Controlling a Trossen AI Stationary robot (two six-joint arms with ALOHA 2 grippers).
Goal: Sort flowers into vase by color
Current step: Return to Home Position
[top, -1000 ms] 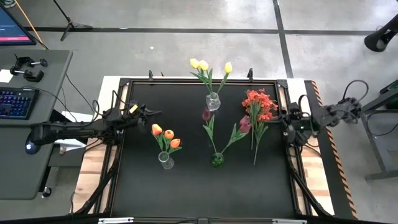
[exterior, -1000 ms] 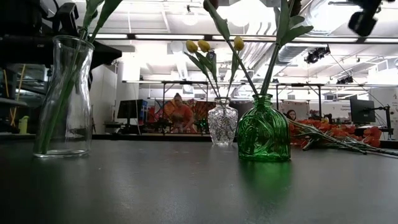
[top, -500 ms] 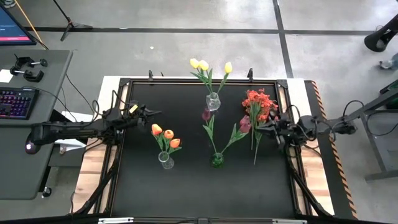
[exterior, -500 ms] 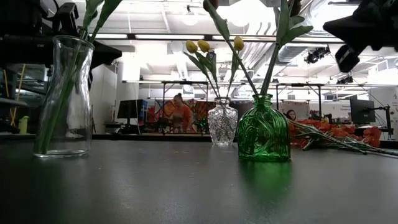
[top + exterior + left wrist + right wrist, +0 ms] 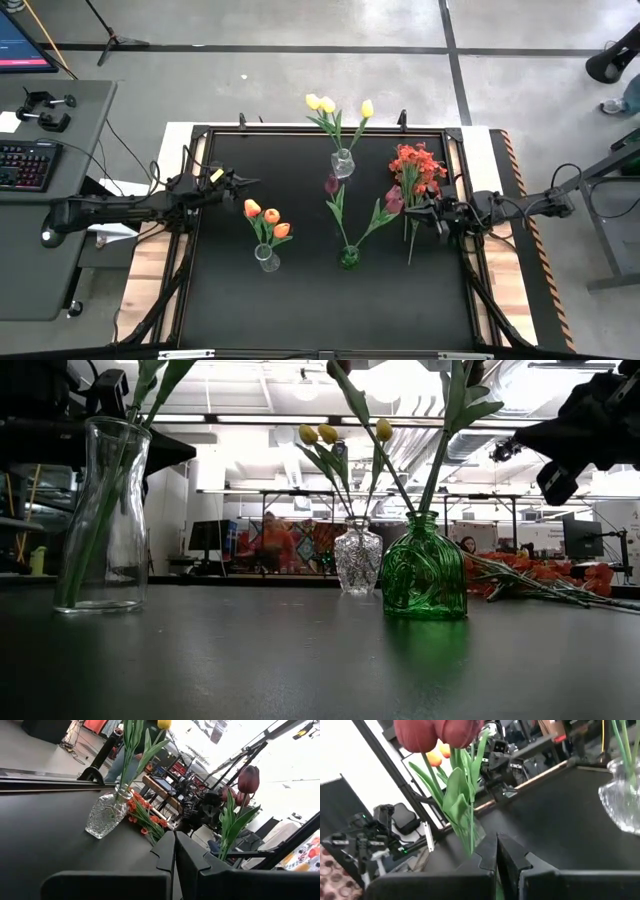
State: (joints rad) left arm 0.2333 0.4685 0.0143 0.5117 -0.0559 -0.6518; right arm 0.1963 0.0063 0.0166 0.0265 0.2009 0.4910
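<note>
Where the surface (image 5: 300, 310) lies nearest, orange tulips (image 5: 271, 216) stand in a clear vase (image 5: 266, 260) and maroon tulips (image 5: 331, 184) in a green vase (image 5: 349, 258); farther back, left jaws at the left edge and right jaws by the lying red flowers (image 5: 415, 165) are both pressed together; yellow tulips (image 5: 326, 104) stand rearmost
</note>
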